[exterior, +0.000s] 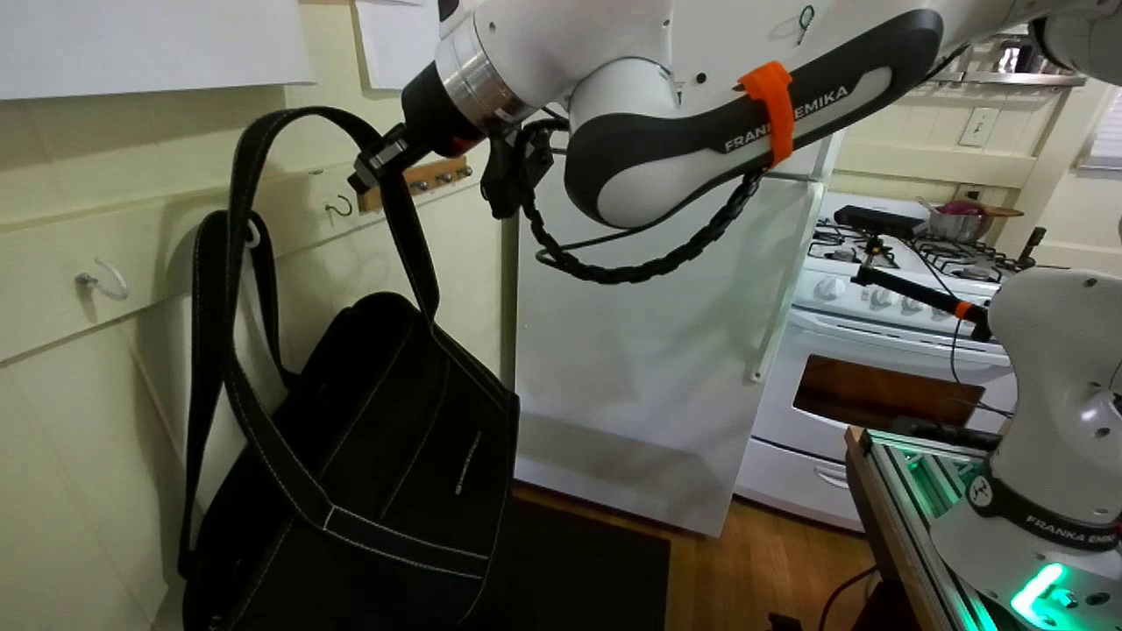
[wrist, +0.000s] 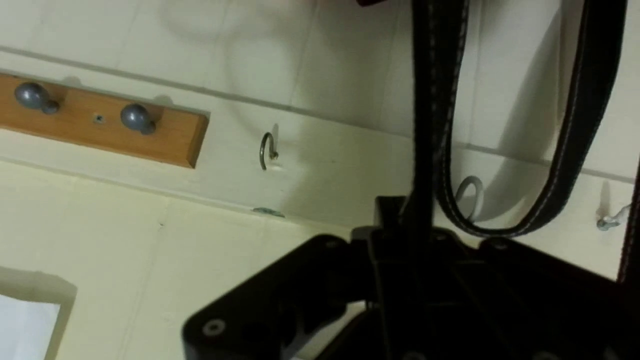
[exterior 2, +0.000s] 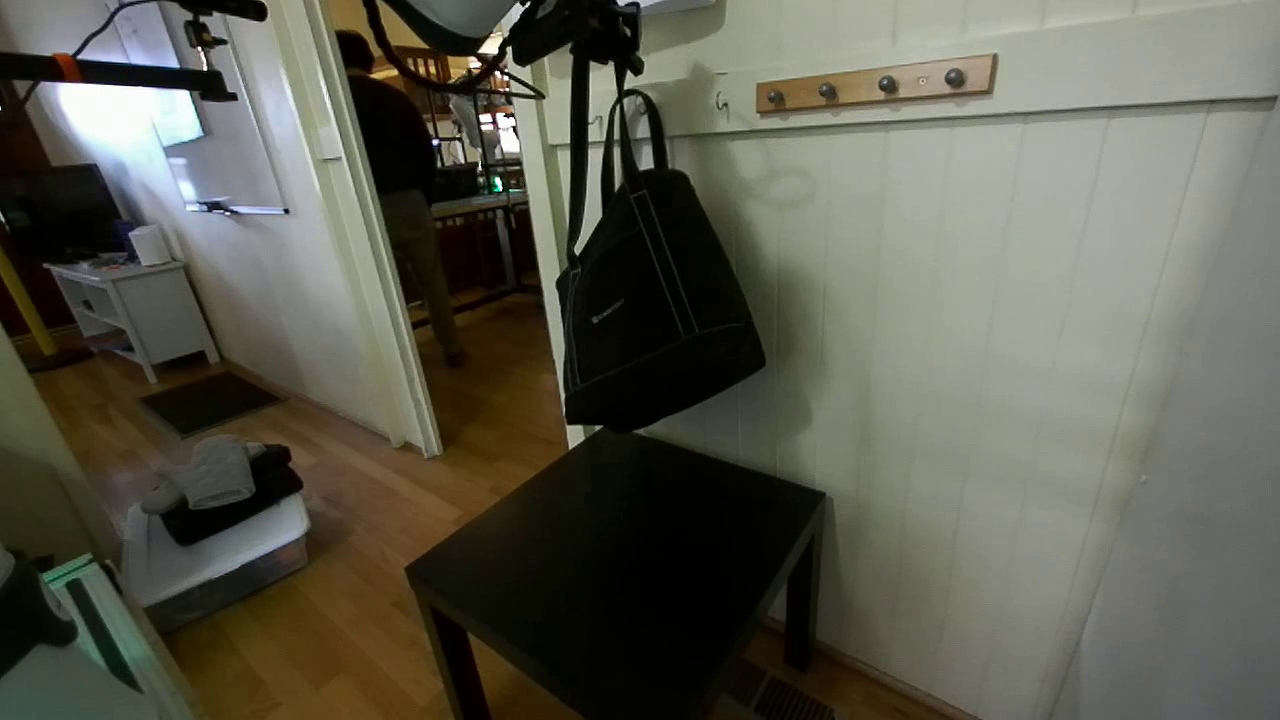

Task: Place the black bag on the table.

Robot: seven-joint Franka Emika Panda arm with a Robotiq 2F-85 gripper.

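Bag (exterior 2: 655, 305) hanging by the wall (exterior 2: 960, 300), higher than the counter (exterior 2: 610, 560); my fingers (exterior: 384, 158) clasp one strap (exterior: 411, 241). If I pull sideways, the other strap (wrist: 567, 160), apparently on a hook (wrist: 478, 194), could catch and break my hold.

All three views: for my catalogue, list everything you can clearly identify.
black bag: one, black, beside the wall
table: one, black, beside the wall
peg rack: one, brown, wall
knobs: four, grey, peg rack
hooks: three, white and silver, wall
refrigerator: one, white, beside stove
stove: one, white, beside refrigerator
pot: one, silvery, on stove
box: one, white lid, floor
cloths: unclear, grey and black, on box
cabinet: one, white, background
monitor: one, black, by cabinet
mat: one, dark, floor
person: one, dark top, beyond door frame
robot arm: one, white and black, ending above the black bag
claw: one, black, shut on a bag strap
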